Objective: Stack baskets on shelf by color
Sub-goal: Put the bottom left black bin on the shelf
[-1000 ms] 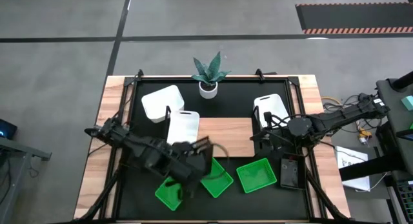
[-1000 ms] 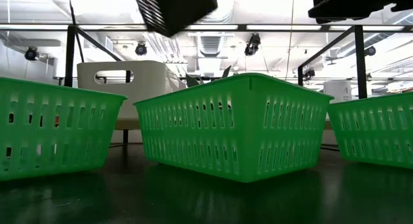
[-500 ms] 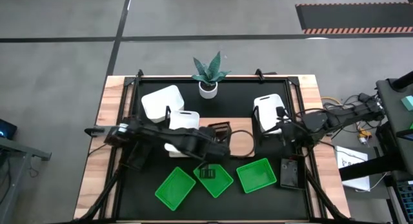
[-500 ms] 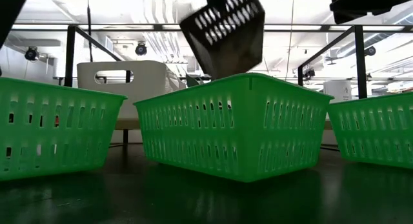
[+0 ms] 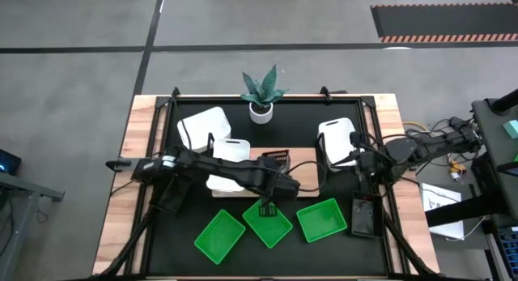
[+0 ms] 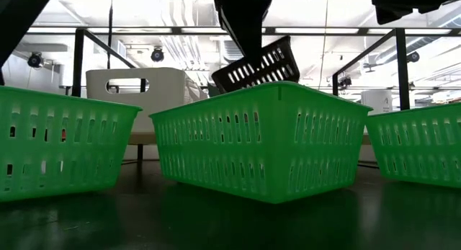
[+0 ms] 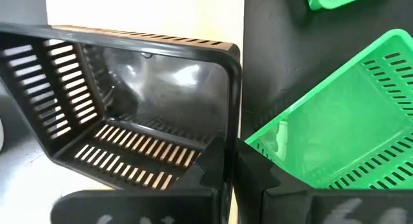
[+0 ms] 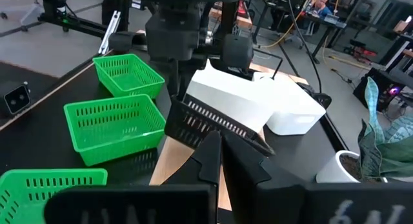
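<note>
Left gripper (image 7: pixel 230 161) clamping black basket (image 7: pixel 122 108) (tilted), above shelf (image 5: pixel 303 169), no writing legible

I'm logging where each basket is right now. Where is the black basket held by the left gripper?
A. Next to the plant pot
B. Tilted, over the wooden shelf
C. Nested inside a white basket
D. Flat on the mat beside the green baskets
B: the left gripper holds the black basket tilted above the wooden shelf, clear of the green baskets.

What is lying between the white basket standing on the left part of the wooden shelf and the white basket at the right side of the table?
In the high view, between the left white basket and the right white basket lie the bare shelf and the black basket, held tilted by the left gripper.
</note>
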Motion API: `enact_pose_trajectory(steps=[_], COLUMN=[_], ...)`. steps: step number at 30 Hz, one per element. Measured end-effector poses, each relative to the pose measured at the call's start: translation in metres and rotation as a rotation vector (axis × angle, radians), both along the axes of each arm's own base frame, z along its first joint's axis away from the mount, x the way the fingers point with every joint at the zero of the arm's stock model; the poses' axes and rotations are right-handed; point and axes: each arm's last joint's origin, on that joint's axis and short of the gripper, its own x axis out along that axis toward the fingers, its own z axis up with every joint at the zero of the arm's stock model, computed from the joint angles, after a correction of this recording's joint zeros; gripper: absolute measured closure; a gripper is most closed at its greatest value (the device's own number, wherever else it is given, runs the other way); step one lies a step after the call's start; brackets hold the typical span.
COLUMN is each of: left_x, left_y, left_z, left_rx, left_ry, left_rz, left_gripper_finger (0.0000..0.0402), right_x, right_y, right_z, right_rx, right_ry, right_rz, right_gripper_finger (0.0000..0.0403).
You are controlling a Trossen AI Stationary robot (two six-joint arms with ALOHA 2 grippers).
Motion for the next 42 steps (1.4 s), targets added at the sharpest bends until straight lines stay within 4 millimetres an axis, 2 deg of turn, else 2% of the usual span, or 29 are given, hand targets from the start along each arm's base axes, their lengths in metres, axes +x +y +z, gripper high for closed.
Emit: enact_pose_trajectory(steps=[7,11,18,23,27,33,38,42], left_x=[0.002,0.002,0.005,0.005,-0.001,-0.017,-0.026,-0.032], left_y=[0.002,0.004,0.007,0.008,0.008,0.003,-0.012,-0.025], left_z=[0.000,-0.001,-0.015,-0.014,0.001,0.028,0.050,0.056], left_rx=[-0.015,-0.021,-0.020,-0.013,-0.006,0.069,0.110,0.132], left_ry=[-0.021,-0.021,-0.010,-0.007,-0.034,-0.104,-0.201,-0.230], left_rz=[0.042,0.073,0.087,0.063,0.012,-0.057,-0.177,-0.276], left_gripper_finger=[0.0397,0.0376,0.0341,0.0329,0.0329,0.0329,0.0329,0.0329], right_x=[0.000,0.000,0.001,0.001,0.004,0.029,0.045,0.058], right_y=[0.000,0.000,0.000,0.000,0.001,0.006,0.011,0.013], right_z=[0.000,0.000,0.000,0.000,-0.001,-0.009,-0.007,-0.004], right_rx=[0.007,0.011,0.016,0.051,0.068,0.040,0.038,0.042], right_ry=[-0.001,-0.001,0.001,0.005,0.021,0.077,0.099,0.138], right_rz=[-0.001,-0.002,-0.004,-0.012,-0.025,-0.098,-0.106,-0.160], right_gripper_finger=[0.0394,0.0394,0.0394,0.0394,0.0394,0.0394,0.0394,0.0394])
